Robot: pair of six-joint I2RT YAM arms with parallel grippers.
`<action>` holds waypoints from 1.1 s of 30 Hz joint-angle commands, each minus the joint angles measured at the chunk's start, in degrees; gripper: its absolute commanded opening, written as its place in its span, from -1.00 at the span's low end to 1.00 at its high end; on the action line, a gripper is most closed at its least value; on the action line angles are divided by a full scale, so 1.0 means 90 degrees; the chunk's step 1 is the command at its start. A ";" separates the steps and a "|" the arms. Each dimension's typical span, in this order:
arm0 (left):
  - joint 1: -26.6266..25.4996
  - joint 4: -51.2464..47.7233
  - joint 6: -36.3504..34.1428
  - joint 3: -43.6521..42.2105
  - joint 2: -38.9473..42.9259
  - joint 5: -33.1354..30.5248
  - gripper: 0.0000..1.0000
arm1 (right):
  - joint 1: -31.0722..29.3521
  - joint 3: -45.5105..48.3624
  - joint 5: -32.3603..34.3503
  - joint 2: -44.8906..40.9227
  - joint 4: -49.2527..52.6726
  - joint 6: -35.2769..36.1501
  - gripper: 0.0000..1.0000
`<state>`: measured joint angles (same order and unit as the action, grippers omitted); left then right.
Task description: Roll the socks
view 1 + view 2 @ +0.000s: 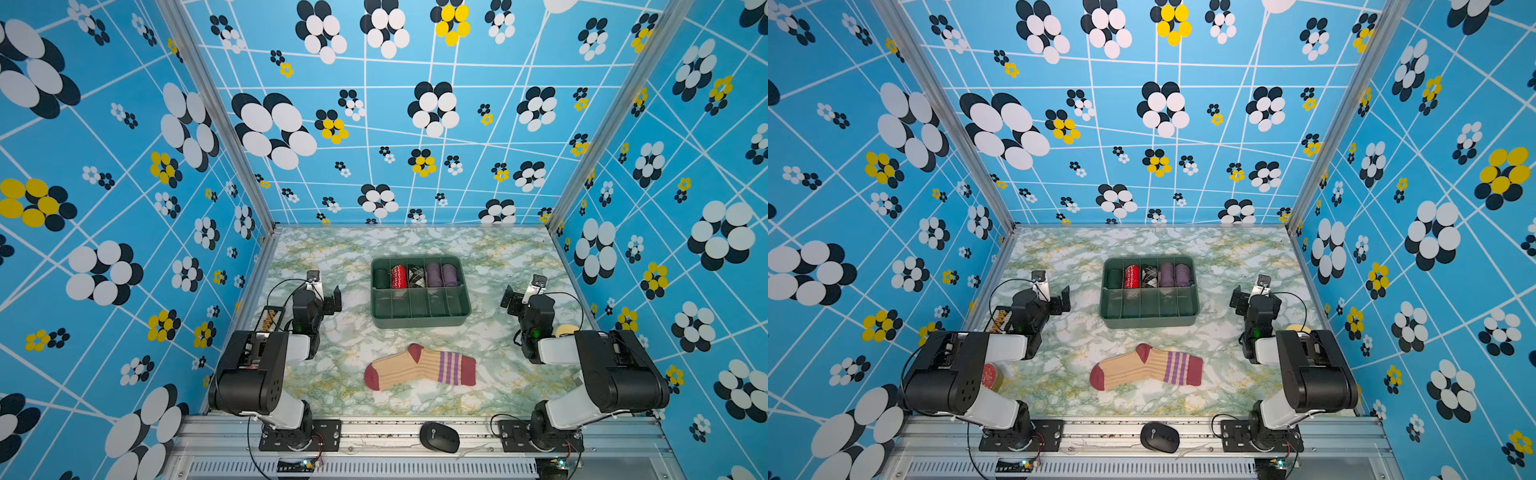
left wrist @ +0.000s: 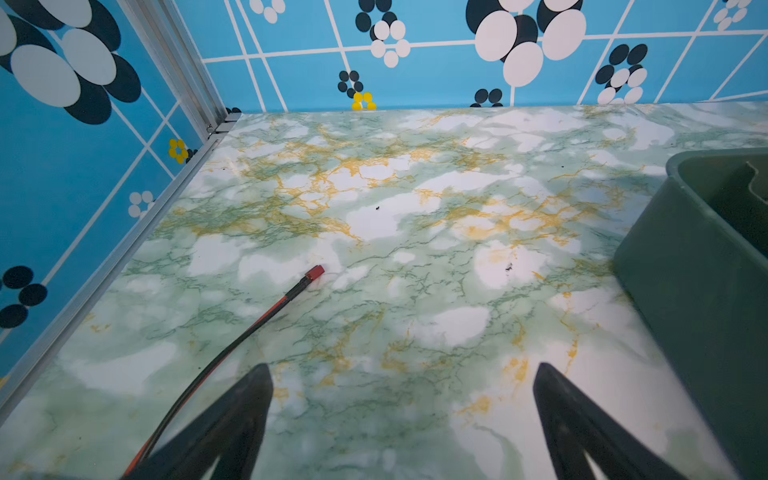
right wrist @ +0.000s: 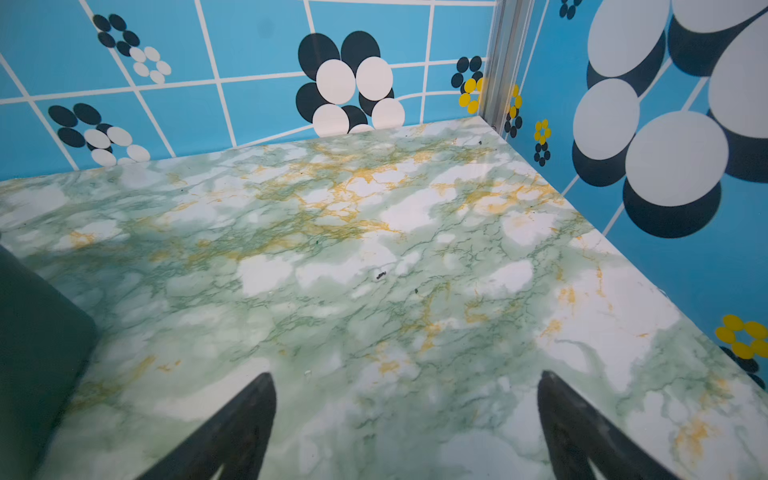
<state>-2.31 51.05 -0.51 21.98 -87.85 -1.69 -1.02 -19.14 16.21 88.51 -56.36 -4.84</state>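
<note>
Black mouse (image 1: 439,437) rests on the rail, bottom centre. Socks (image 1: 419,368) lie flat, unrolled, on the desk (image 1: 353,332) at lower centre in both top views, apart from both arms. Left fingers (image 2: 245,407) and right fingers (image 3: 249,411) stand spread wide, holding nothing. Green tray (image 1: 419,320) sits beyond, centre frame, with rolled pairs in its far row.

My feeds are bright and evenly lit, seemingly from overhead. In both top views the counter (image 1: 345,353) shows only soft, short shadows around the bin (image 1: 419,320), and the walls (image 1: 83,166) splay hard toward the frame edges. In both wrist views the near fingers (image 2: 232,424) are dark and blurred. One wrist view's bin wall smears out of focus, with dim corners.
</note>
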 commanded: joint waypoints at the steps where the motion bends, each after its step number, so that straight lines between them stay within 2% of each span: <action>1: 0.0036 0.0051 -0.0004 0.0032 -0.0063 0.0065 0.98 | -0.0053 -0.0103 0.0134 0.0080 -0.0047 0.0098 0.99; 16: 0.0108 0.0021 0.0037 0.0048 -0.0063 0.0210 0.98 | -0.0053 -0.0113 0.0133 0.0079 -0.0037 0.0089 0.98; 18: 0.0153 0.0012 0.0062 0.0048 -0.0063 0.0312 0.97 | -0.0052 -0.0110 0.0133 0.0087 -0.0037 0.0089 0.89; 21: 0.0227 -0.0200 0.0058 0.0145 0.0006 0.0543 0.67 | -0.0052 -0.0108 0.0145 0.0069 -0.0060 0.0095 0.72; 24: 0.0237 -0.1110 0.0090 0.0460 0.0435 0.0445 0.39 | -0.0053 -0.0316 0.0321 -0.0391 0.0765 0.0012 0.68; 26: 0.0227 -0.1615 0.0150 0.0585 0.0813 0.0273 0.28 | -0.0053 -0.0528 0.0351 -0.0744 0.1475 0.0005 0.64; 30: 0.0128 -0.3073 0.0423 0.0929 0.1886 0.0077 0.21 | -0.0053 -0.1202 0.0154 -0.1862 0.3786 -0.0209 0.62; 33: -0.0155 -0.4234 0.0643 0.1206 0.2853 -0.0020 0.18 | -0.0058 -0.1665 -0.0164 -0.2417 0.5287 -0.0735 0.63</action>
<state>-1.43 26.63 2.57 29.80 -69.30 -0.27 -1.13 -30.09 17.10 71.09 -27.94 -6.72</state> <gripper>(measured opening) 0.590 0.813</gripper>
